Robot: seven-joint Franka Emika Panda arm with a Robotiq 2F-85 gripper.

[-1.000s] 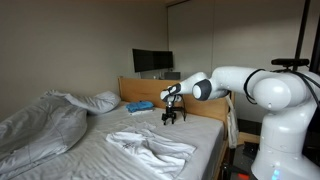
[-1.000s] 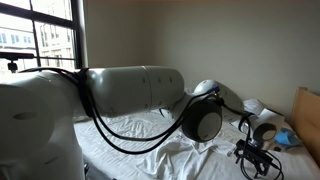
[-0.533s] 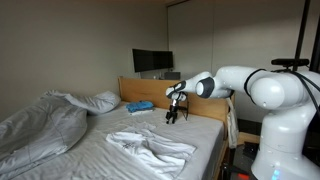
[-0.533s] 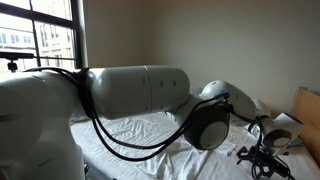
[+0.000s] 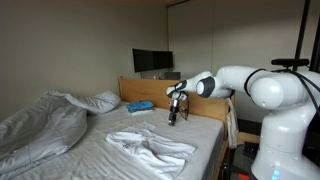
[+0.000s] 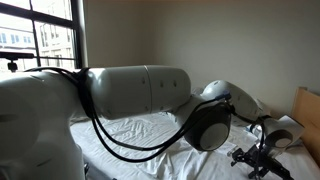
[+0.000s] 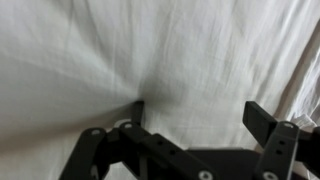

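**Arm pose.** The white robot arm (image 5: 255, 85) extends level over the bed, its wrist bent so the black pincer (image 5: 172, 116) points down at a slant. The jaws stand wide apart and hold nothing. The white bedsheet (image 7: 120, 50) lies directly beneath the pincer, and one fingertip (image 7: 138, 104) appears to dimple it. A crumpled white cloth (image 5: 150, 147) lies well apart from the pincer. A small blue object (image 5: 140, 106) lies near it, by the wooden headboard (image 5: 135, 90).

**Obscured.** The blue object looks like a folded cloth. In an exterior view the arm's bulk (image 6: 130, 95) hides much of the bed.
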